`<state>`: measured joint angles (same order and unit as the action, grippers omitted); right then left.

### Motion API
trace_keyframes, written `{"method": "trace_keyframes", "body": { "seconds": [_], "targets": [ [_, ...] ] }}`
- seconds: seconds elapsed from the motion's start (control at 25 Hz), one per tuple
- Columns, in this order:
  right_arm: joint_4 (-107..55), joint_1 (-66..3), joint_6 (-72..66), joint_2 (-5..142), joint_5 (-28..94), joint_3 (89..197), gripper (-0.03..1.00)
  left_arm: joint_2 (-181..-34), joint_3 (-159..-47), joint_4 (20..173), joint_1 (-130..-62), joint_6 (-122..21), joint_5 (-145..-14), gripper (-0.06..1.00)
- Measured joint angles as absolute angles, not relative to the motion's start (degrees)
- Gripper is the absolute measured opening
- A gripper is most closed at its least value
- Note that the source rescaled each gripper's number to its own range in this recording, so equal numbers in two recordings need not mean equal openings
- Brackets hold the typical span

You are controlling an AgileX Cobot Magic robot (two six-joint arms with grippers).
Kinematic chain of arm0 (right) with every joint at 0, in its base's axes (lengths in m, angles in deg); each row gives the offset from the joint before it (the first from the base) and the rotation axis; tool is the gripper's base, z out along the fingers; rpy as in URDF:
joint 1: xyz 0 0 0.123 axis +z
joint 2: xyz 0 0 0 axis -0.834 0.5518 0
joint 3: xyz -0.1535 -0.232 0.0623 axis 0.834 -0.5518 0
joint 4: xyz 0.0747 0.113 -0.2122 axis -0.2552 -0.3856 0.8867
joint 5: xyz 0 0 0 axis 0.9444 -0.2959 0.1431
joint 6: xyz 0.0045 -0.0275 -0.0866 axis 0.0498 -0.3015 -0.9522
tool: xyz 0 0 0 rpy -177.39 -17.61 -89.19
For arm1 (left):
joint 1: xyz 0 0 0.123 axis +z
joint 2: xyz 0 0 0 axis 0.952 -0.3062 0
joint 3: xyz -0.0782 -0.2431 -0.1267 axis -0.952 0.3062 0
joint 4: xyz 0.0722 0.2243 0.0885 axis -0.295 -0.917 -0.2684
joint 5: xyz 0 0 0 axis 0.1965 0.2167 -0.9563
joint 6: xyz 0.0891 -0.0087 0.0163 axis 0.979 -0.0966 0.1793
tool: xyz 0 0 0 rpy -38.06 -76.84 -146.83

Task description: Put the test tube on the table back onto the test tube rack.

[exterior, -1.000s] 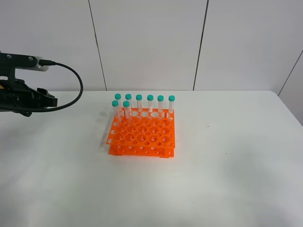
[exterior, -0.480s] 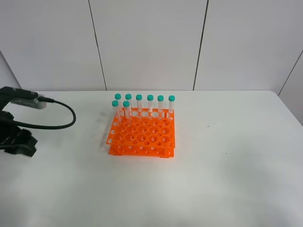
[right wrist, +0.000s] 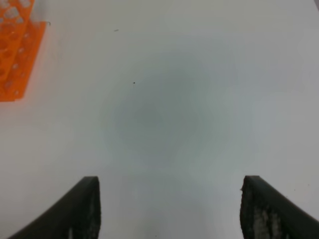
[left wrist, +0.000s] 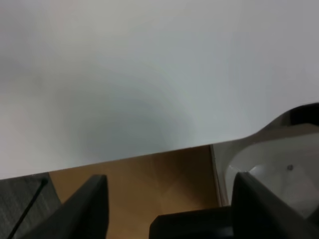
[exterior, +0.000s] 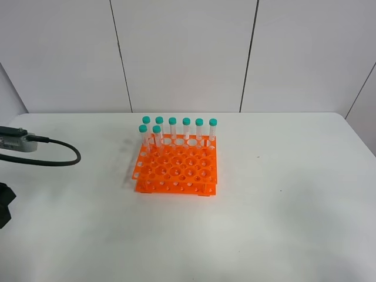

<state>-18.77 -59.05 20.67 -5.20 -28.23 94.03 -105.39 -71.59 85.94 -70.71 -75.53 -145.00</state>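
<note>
Looking down from the high camera, I see the test tube rack (exterior: pixel 176 169) standing mid-table (exterior: pixel 282 223) with eight teal-capped tubes (exterior: pixel 179 130) upright along its far side. My left gripper (left wrist: pixel 169 209) hangs past the table's edge, jaws apart, empty. My right gripper (right wrist: pixel 169 211) hovers over bare tabletop, jaws wide, empty.

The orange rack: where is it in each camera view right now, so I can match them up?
Exterior high: the orange rack stands just left of centre on the white table, with eight green-capped tubes upright along its far side.
Left wrist: not in view; only the table edge and floor.
Right wrist: only one corner of the rack shows at the picture's border.
Shared landmark: the white tabletop.
</note>
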Motion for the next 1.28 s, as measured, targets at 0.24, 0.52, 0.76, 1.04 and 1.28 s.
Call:
{"method": "trace_keyframes", "body": {
  "seconds": [0.24,0.52,0.76,1.04,1.28],
  "targets": [
    [-18.77,-59.05,20.67,-5.20,-28.23,94.03,0.79,-98.50,-71.59,85.94,-70.71,-78.52,-145.00,0.46],
    [-18.77,-59.05,20.67,-5.20,-28.23,94.03,0.79,-85.93,-66.64,85.48,-70.71,-79.01,-145.12,0.46],
    [-18.77,-59.05,20.67,-5.20,-28.23,94.03,0.79,-76.95,-63.02,88.45,-70.71,-78.73,-145.37,0.46],
    [-18.77,-59.05,20.67,-5.20,-28.23,94.03,0.79,-70.86,-62.67,84.58,-70.71,-80.77,-145.44,0.46],
    [-18.77,-59.05,20.67,-5.20,-28.23,94.03,0.79,-67.43,-59.13,85.98,-70.71,-80.75,-145.44,0.46]
  ]
}}
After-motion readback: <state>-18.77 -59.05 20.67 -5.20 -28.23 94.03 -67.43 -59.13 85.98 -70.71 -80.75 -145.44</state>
